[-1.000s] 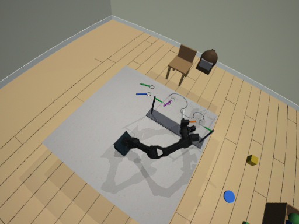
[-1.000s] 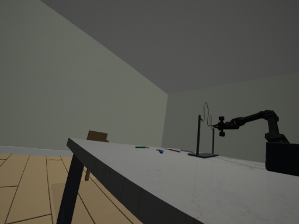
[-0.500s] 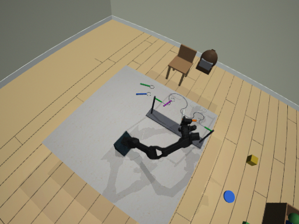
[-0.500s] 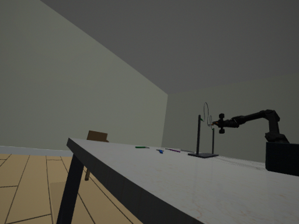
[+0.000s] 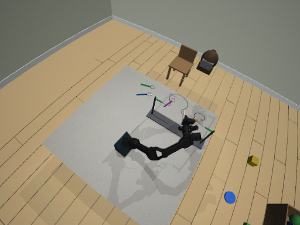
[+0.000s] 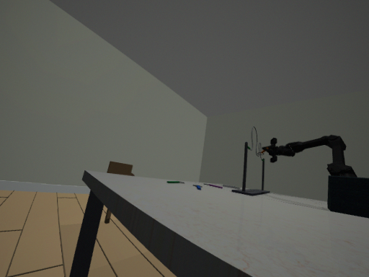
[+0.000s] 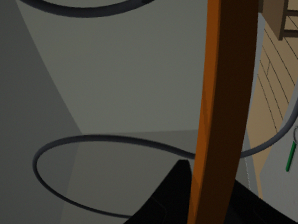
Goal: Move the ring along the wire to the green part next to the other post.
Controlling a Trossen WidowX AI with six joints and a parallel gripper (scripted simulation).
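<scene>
My gripper [image 5: 193,120] [image 6: 266,148] is shut on the orange handle [image 5: 196,120] [image 7: 222,110] of the ring. It holds the handle up in the air over the stand's dark base [image 5: 164,118], nearer the right post [image 5: 207,136] than the left post [image 5: 154,105]. In the wrist view the handle runs upright through the frame, with the thin grey wire [image 7: 100,8] [image 5: 179,95] [image 6: 254,135] curving behind it. The ring [image 6: 259,148] shows faintly in front of the fingers. I cannot tell whether it touches the wire. Green wire parts [image 5: 159,101] [image 5: 208,129] sit next to each post.
Three spare rings lie on the table behind the stand, with green [image 5: 145,85] [image 7: 290,156], blue [image 5: 142,94] and purple [image 5: 167,104] handles. The arm's base [image 5: 123,143] [image 6: 347,195] stands in front. A chair [image 5: 183,61], a yellow cube [image 5: 252,160] and a blue disc [image 5: 229,197] are on the floor.
</scene>
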